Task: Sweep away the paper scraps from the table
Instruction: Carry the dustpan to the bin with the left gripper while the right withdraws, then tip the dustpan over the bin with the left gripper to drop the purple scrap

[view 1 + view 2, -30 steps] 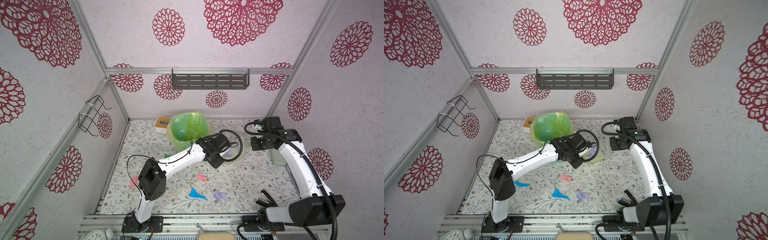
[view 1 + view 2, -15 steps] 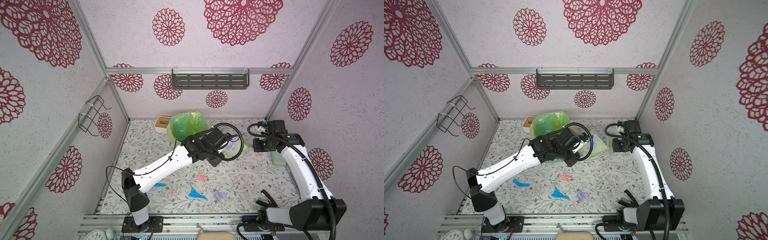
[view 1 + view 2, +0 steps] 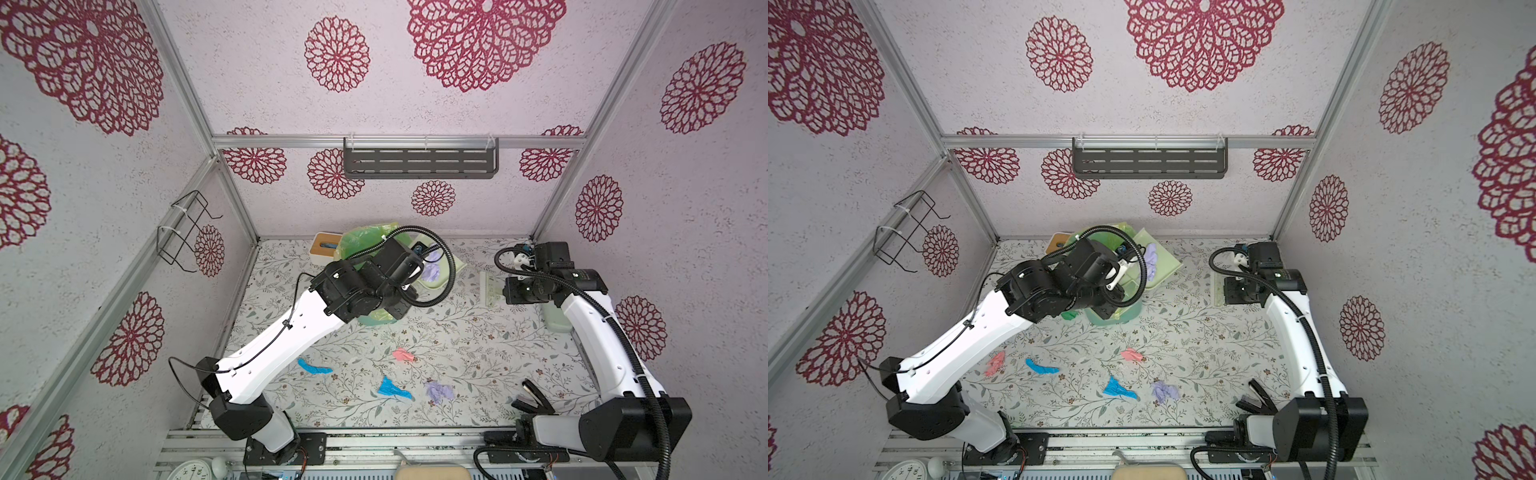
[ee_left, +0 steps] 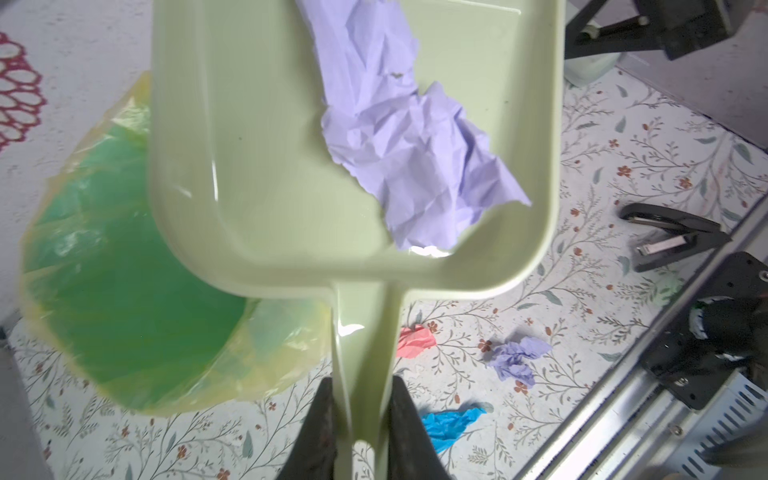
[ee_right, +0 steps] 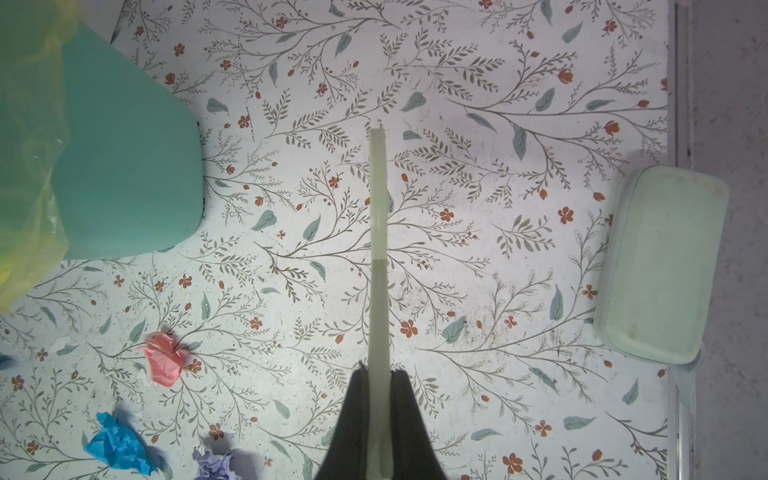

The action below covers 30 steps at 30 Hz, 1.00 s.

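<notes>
My left gripper [image 4: 360, 382] is shut on the handle of a pale green dustpan [image 4: 291, 166], held up and tilted beside the green bin [image 4: 124, 270] with its yellow-green liner. A lilac paper scrap [image 4: 399, 124] lies in the pan [image 3: 440, 276]. My right gripper [image 5: 376, 370] is shut on a flat pale green sweeping tool [image 5: 377, 249], seen edge-on, above the table [image 3: 478, 345] at the right rear [image 3: 488, 289]. Loose scraps lie on the table: pink [image 3: 403, 355], blue [image 3: 313, 368], blue [image 3: 392, 388], lilac [image 3: 438, 390], another pink [image 3: 994, 363].
A black stapler [image 3: 534, 397] lies at the front right by the right arm's base. A pale lidded box [image 5: 660, 266] stands against the right wall. A wood-topped box [image 3: 324, 245] sits behind the bin. A small green piece [image 3: 1069, 315] lies at the bin's foot.
My left arm has swung up and back, lifting the dustpan with the lilac scrap off the table to the bin's rim. The right gripper has hardly moved.
</notes>
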Available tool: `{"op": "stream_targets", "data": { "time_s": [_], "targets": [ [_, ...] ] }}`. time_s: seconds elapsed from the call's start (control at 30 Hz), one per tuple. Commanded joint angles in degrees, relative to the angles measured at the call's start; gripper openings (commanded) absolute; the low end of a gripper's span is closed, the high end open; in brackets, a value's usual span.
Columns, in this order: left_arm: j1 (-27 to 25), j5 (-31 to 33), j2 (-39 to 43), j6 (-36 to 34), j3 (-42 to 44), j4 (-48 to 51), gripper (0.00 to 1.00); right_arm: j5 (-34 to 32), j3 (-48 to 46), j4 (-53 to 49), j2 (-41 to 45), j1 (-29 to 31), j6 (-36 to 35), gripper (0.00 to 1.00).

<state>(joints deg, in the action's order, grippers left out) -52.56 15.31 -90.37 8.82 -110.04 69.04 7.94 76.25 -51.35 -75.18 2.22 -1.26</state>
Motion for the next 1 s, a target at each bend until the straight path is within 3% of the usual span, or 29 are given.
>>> {"op": "stream_targets", "data": {
  "time_s": [0.0,0.43,0.97],
  "targets": [
    [3.6,2.4,3.8,0.9,1.9,1.7,0.11,1.5,0.2,0.7,1.6,-0.5,1.1,0.00],
    [17.3,3.0,9.4,-2.2,9.1,1.8,0.11,1.9,-0.4,1.2,1.8,-0.8,1.3,0.00],
    [18.7,18.7,-1.1,-12.2,-0.7,12.0,0.11,2.6,3.5,-0.4,-1.0,-0.8,0.2,0.00]
  ]
}}
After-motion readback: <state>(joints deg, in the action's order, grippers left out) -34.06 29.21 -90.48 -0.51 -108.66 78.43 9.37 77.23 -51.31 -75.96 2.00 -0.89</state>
